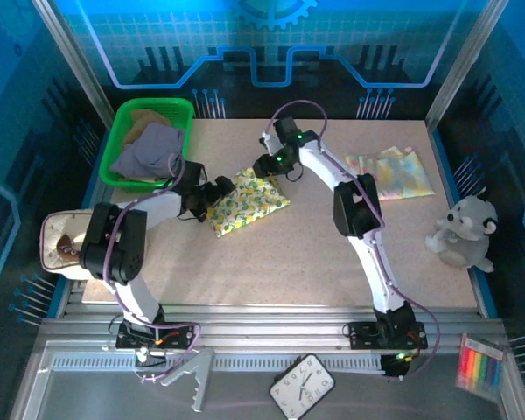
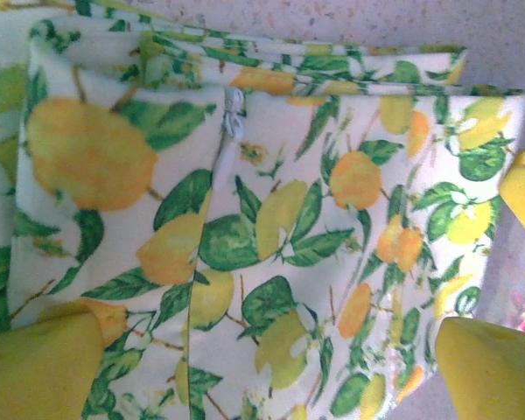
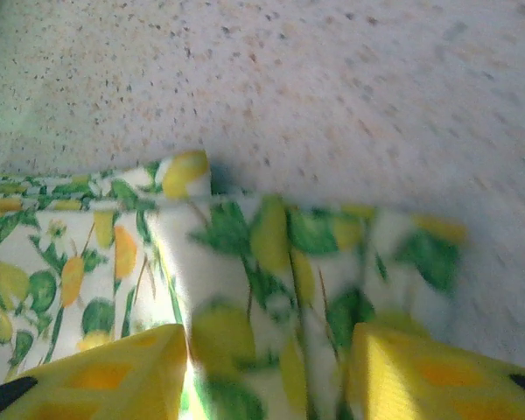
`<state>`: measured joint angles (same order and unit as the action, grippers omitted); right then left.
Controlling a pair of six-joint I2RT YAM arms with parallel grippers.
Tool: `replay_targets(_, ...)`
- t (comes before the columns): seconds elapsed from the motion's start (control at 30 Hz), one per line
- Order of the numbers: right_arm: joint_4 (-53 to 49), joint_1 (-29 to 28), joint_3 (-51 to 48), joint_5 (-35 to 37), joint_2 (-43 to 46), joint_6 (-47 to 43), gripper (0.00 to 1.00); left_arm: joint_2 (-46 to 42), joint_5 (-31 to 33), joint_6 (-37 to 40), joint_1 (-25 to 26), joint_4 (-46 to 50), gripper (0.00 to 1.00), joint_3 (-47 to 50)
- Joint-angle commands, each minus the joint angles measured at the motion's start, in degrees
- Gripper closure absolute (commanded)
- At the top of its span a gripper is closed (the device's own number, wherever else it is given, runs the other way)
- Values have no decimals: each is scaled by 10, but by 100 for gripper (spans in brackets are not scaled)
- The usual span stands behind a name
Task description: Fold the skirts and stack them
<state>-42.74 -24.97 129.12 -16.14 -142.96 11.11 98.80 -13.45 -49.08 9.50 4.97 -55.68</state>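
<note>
**Lemon-print skirt (image 1: pixel 249 206) partly folded at table centre, a gripper at each side**

Top view: the skirt is seen as a compact, slightly skewed packet near the middle of the speckled table (image 1: pixel 289 262). The left gripper (image 1: pixel 215 192) is placed at its left edge and the right gripper (image 1: pixel 268 166) at its far right corner. A lavender skirt (image 1: pixel 149 150) and an olive-tan skirt (image 1: pixel 153 120) are heaped unfolded in a green basket (image 1: pixel 156 103) at the far left. A folded pastel cloth (image 1: pixel 392 173) is laid well apart on the right.

Left wrist view: the yellow fingers (image 2: pixel 35 367) are spread wide over the layered print, and nothing is held. A white zip (image 2: pixel 232 114) is exposed beside a fold.

Right wrist view: the fingers (image 3: pixel 437 376) are set partway apart with a raised fold of the skirt between them. The picture is blurred, but that fold is not pinched.

The folding of this skirt is judged to be in hand, and the two in the basket are not yet begun. A firm hold on one edge is called for next, so that the layers can be carried over squarely without the packet being dragged.
</note>
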Motion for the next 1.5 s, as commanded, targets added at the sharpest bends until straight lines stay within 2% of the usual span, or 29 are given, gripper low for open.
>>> replay_targets(0.0,-10,5,-68,85,89,63,44,-56,-33,-19,-3,27,1,-9)
replay_targets(0.1,-20,10,-107,54,94,87,40,-55,-64,-35,1,8,1,-24)
replay_targets(0.17,-14,15,-122,2,94,85,22,-39,-75,-44,6,-10,1,-38)
replay_targets(0.3,-32,22,-105,-43,73,75,8,17,-69,-51,7,-20,1,-71)
replay_targets(0.43,-52,31,-78,-88,41,58,6,61,-29,-50,6,-2,1,-90)
replay_targets(0.53,-67,38,-57,-126,19,43,6,82,-28,-55,6,-3,1,-86)
replay_targets(0.67,-100,40,-30,-124,-6,30,6,91,-10,-55,5,11,1,-67)
replay_targets(0.77,-109,40,-26,-155,-18,29,8,96,-7,-54,3,12,1,-53)
replay_targets(0.87,-119,41,-24,-191,-30,34,13,99,-7,-52,3,13,1,-47)
replay_targets(1.07,-118,40,-29,-244,-49,60,29,95,3,-44,1,24,1,-46)
replay_targets(1.23,-112,40,-22,-252,-65,86,42,90,4,-41,-5,24,1,-39)
replay_targets(1.37,-88,46,-26,-251,-73,121,67,85,4,-40,-12,22,1,-30)
replay_targets(1.47,-72,48,-27,-263,-77,132,81,81,4,-39,-19,20,1,-21)
